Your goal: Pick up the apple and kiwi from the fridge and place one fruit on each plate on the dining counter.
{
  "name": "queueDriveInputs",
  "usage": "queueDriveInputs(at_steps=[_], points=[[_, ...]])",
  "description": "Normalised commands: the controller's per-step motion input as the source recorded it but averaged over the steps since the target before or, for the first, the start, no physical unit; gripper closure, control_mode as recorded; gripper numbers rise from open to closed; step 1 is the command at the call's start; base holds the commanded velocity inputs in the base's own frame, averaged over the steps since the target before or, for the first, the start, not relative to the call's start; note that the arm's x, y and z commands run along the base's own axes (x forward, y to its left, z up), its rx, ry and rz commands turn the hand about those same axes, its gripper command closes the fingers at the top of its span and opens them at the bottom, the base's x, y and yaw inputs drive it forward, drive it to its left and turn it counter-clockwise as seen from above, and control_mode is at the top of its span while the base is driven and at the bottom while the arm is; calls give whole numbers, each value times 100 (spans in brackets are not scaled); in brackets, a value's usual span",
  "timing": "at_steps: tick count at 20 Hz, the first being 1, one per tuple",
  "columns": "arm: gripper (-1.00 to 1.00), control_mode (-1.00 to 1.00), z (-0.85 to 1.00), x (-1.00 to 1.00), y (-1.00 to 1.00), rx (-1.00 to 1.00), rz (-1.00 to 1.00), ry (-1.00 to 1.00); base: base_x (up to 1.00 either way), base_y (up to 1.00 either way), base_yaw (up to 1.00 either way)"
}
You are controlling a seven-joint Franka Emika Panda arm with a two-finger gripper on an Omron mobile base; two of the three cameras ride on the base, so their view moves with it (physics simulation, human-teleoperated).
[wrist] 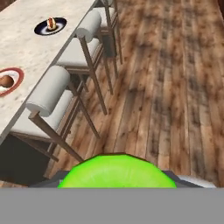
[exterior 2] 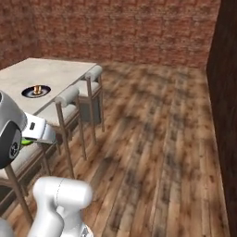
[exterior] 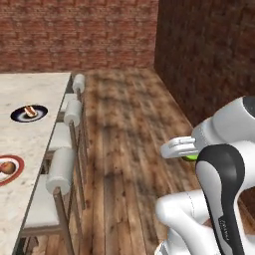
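Note:
The kiwi (wrist: 116, 171), lime green and round, bulges up from the bottom of the hand view. A sliver of the kiwi (exterior: 189, 158) shows under the white hand, where my gripper (exterior: 185, 153) is shut on it above the wooden floor, right of the stools. The dining counter (exterior: 30, 139) lies to the left. On it are a glossy black plate (exterior: 29, 113) with food and a white red-rimmed plate (exterior: 7, 169) carrying a brown-red round item; I cannot tell if that is the apple. The fridge is out of view.
White-backed stools (exterior: 62, 169) stand in a row along the counter's near edge, between me and the plates. A dark brick wall (exterior: 214, 60) rises on the right. Open wooden floor (exterior: 129, 114) stretches ahead.

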Motion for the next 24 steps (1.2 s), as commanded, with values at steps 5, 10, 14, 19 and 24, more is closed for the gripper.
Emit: queueDriveInputs(at_steps=[5, 10, 14, 19, 24], points=[[100, 100, 0, 0, 0, 0, 0, 0, 100, -68, 53], [100, 100, 0, 0, 0, 0, 0, 0, 80, -100, 33], [100, 100, 0, 0, 0, 0, 0, 0, 86, -99, 38], [100, 100, 0, 0, 0, 0, 0, 0, 100, -63, 61], [100, 100, 0, 0, 0, 0, 0, 0, 100, -41, 68]])
